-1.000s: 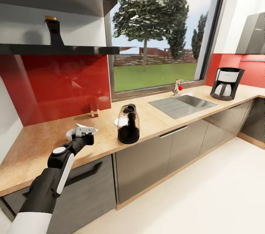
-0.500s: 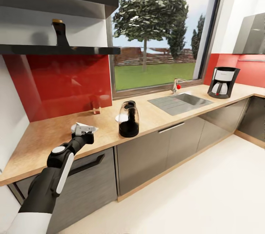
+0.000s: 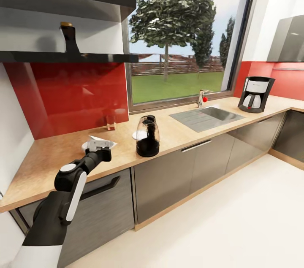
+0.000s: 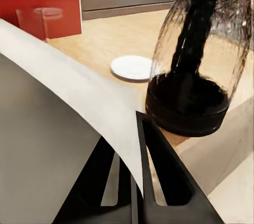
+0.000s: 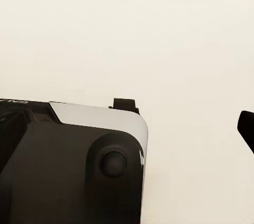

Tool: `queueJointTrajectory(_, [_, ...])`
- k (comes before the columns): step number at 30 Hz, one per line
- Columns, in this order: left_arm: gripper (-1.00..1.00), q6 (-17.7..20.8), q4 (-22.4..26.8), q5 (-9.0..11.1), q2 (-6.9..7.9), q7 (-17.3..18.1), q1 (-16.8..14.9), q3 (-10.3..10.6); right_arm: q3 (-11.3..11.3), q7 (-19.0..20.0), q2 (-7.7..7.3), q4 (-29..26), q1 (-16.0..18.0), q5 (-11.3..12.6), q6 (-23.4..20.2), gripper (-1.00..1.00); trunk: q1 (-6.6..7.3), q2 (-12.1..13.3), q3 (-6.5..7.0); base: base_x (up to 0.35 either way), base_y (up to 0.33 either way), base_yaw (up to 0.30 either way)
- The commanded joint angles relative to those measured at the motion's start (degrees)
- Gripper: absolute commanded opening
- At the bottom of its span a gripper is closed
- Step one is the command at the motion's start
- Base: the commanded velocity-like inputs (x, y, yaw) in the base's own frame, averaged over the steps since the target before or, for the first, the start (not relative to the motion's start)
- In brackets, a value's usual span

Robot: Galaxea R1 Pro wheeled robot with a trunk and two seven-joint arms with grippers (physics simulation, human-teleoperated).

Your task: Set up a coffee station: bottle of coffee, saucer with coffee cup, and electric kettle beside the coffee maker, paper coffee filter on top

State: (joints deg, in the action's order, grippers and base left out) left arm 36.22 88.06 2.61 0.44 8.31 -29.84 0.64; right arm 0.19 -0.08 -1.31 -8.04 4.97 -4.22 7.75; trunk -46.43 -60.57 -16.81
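Observation:
My left gripper (image 3: 100,149) is shut on the white paper coffee filter (image 3: 101,142), held just above the kitchen countertop (image 3: 50,154) at its left end. In the left wrist view the filter (image 4: 63,102) is pinched between the black fingers (image 4: 159,166). The glass electric kettle (image 3: 147,136) (image 4: 198,60) stands to the gripper's right, with the white saucer (image 3: 136,134) (image 4: 132,68) behind it. The bottle of coffee (image 3: 69,38) stands on the kitchen shelf (image 3: 63,57). Far right stands the coffee maker (image 3: 255,94). My right gripper (image 5: 127,128) hangs over pale floor, one black fingertip (image 5: 246,127) far out at the picture's edge.
A steel sink (image 3: 207,118) with a faucet (image 3: 202,99) lies between kettle and coffee maker. A small glass (image 3: 110,122) stands against the red backsplash. Something white and round (image 3: 85,146) sits behind the left gripper. Grey cabinet fronts (image 3: 177,175) run below; open floor lies to the right.
The camera shifted a second ago, moving the whole picture. Since then my left gripper has risen slightly and moved a little right, toward the kettle, with the filter still in it.

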Motion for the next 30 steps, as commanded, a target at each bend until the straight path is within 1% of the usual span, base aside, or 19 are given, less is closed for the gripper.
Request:
queueJointTrajectory(1, [-1.0,0.6,0.2,0.1,-0.3,0.0,0.0,0.1,0.0,0.0,-0.01,0.0,0.0,-0.4,0.2,1.0,0.0,0.0,-0.07,0.0,0.0,0.0])
queueJointTrajectory(3, [-1.0,0.8,0.4,0.1,-0.53,0.0,0.0,0.2,0.0,0.0,-0.01,0.0,0.0,-0.4,0.2,1.0,0.0,0.0,-0.07,0.0,0.0,0.0])
queueJointTrajectory(6, [-1.0,1.2,0.8,0.2,-0.92,0.1,0.0,1.1,0.0,0.0,-0.01,0.0,0.0,-0.4,0.2,1.0,0.0,0.0,-0.07,0.0,0.0,0.0])
queueJointTrajectory(8, [-1.0,1.2,1.0,0.7,-1.03,0.1,0.0,2.0,0.0,-0.1,-0.01,0.0,0.0,-0.4,0.2,1.0,0.0,0.0,-0.07,0.0,0.0,0.0])
queueJointTrajectory(9, [-1.0,1.3,1.1,2.4,-1.09,0.1,0.0,4.4,0.0,-0.1,-0.01,0.0,0.0,-0.4,0.2,1.0,0.0,0.0,-0.07,0.0,0.0,0.0])
queueJointTrajectory(11, [-1.0,1.3,1.2,3.9,-1.11,0.1,0.0,6.4,0.0,-0.1,-0.01,0.0,0.0,-0.4,0.2,1.0,0.0,0.0,-0.07,0.0,0.0,0.0])
queueJointTrajectory(12, [-1.0,1.3,1.2,5.2,-1.12,0.1,0.0,8.2,0.0,-0.1,-0.01,0.0,0.0,-0.4,0.2,1.0,0.0,0.0,-0.07,0.0,0.0,0.0])
queueJointTrajectory(14, [-1.0,1.3,1.3,6.4,-1.15,0.1,0.0,10.2,0.0,-0.1,-0.01,0.0,0.0,-0.4,0.2,1.0,0.0,0.0,-0.07,0.0,0.0,0.0])
queueJointTrajectory(19, [-1.0,1.3,1.3,7.2,-1.71,0.0,0.0,11.7,0.0,-0.1,-0.01,0.0,0.0,-0.4,0.2,1.0,0.0,0.0,-0.07,0.0,0.0,0.0])
queueJointTrajectory(20, [-1.0,1.4,1.3,7.4,-2.31,0.0,0.0,12.1,0.0,-0.1,-0.01,0.0,0.0,-0.4,0.2,1.0,0.0,0.0,-0.07,0.0,0.0,0.0])
queueJointTrajectory(23, [-1.0,1.4,1.3,7.5,-3.37,0.0,0.0,13.7,0.0,-0.1,-0.01,0.0,0.0,-0.4,0.2,1.0,0.0,0.0,-0.07,0.0,0.0,0.0])
queueJointTrajectory(24, [-1.0,2.1,1.3,7.5,-4.11,0.0,0.0,15.6,0.0,-0.1,-0.01,0.0,0.0,-0.4,0.2,1.0,0.0,0.0,-0.07,0.0,0.0,0.0])
queueJointTrajectory(27, [-1.0,5.8,1.4,7.6,-5.45,-0.1,0.0,18.4,0.0,-0.1,-0.01,0.0,0.0,-0.4,0.2,1.0,0.0,0.0,-0.07,0.0,0.0,0.0])
queueJointTrajectory(28, [-1.0,8.3,1.4,7.6,-6.65,-0.1,0.0,19.6,0.0,-0.1,-0.01,0.0,0.0,-0.4,0.2,1.0,0.0,0.0,-0.07,0.0,0.0,0.0])
queueJointTrajectory(30, [-1.0,10.0,1.6,7.5,-7.84,-0.2,0.0,20.4,0.0,-0.1,-0.01,0.0,0.0,-0.4,0.2,1.0,0.0,0.0,-0.07,0.0,0.0,0.0])
